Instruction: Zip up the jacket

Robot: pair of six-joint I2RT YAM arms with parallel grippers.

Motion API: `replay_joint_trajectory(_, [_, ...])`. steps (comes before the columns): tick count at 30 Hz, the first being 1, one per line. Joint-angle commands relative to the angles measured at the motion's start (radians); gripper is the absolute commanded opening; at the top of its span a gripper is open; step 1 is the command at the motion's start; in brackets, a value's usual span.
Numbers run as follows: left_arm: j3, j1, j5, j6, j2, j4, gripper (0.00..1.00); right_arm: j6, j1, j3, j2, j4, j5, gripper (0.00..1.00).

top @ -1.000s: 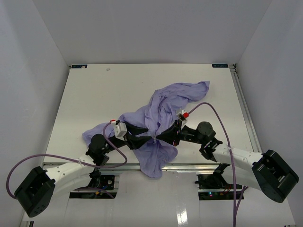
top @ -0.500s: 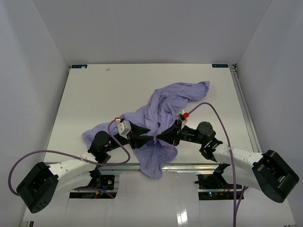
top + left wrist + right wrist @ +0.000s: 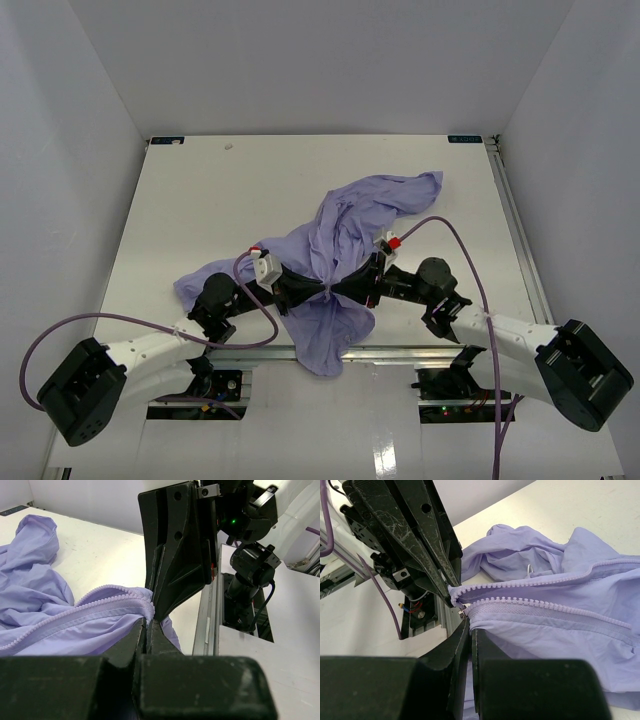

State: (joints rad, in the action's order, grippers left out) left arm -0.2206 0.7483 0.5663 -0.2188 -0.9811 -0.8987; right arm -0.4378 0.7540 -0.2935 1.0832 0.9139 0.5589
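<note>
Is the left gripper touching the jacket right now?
Touching. The right wrist view shows the left gripper closed on the jacket at the end of its zipper edge, with fabric pinched between the fingers and no gap.

The left fingers (image 3: 303,291) and right fingers (image 3: 352,285) meet, seemingly pinched shut.

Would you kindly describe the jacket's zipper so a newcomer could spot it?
A crumpled lavender jacket lies on the white table. From where the left gripper and right gripper pinch it, the zipper runs off as two unjoined rows of teeth: the only ridged strips on smooth cloth.
</note>
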Motion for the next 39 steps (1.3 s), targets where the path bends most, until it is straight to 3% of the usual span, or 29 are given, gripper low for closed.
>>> replay_joint_trajectory(1, [0.014, 0.001, 0.026, 0.002, 0.023, -0.037, 0.00, -0.007, 0.004, -0.015, -0.037, 0.033, -0.020, 0.08])
replay_joint_trajectory(22, [-0.002, 0.002, 0.058, -0.041, -0.027, -0.070, 0.00, 0.004, 0.004, -0.002, -0.095, 0.055, -0.035, 0.08])
replay_joint_trajectory(39, [-0.051, 0.002, 0.055, -0.044, -0.052, 0.061, 0.00, 0.010, 0.002, -0.027, -0.128, 0.034, -0.061, 0.08])
